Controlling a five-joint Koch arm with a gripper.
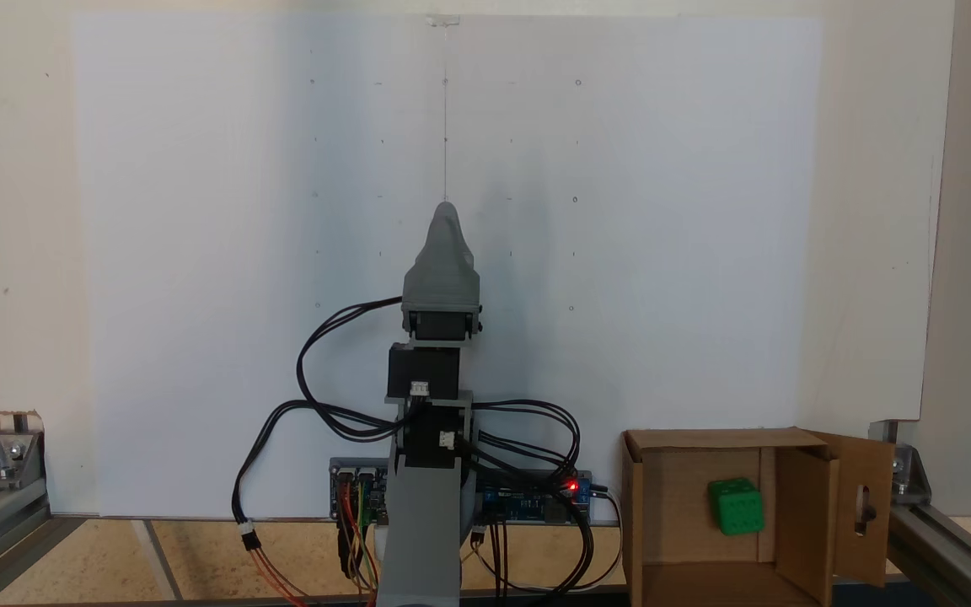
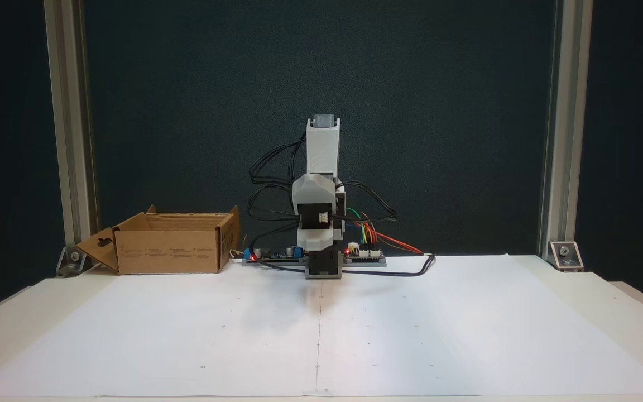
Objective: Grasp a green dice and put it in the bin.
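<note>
The green dice (image 1: 736, 506) lies inside the bin (image 1: 804, 514), a brown cardboard box with its flaps open, at the lower right of a fixed view. From the front, the bin (image 2: 168, 251) stands at the left beside the arm's base, and its walls hide the dice. The arm is folded over its base at the table's back edge. My gripper (image 1: 445, 212) points out over the white paper, well away from the bin, and holds nothing. It appears as one grey tapered shape, so the jaws cannot be told apart. Head-on, the gripper (image 2: 316, 239) hangs low in front of the base.
White paper (image 2: 321, 335) covers the table in front of the arm. Circuit boards (image 2: 363, 254) and loose cables (image 1: 300, 421) lie around the base. Aluminium frame posts (image 2: 556, 128) stand at the table's back corners.
</note>
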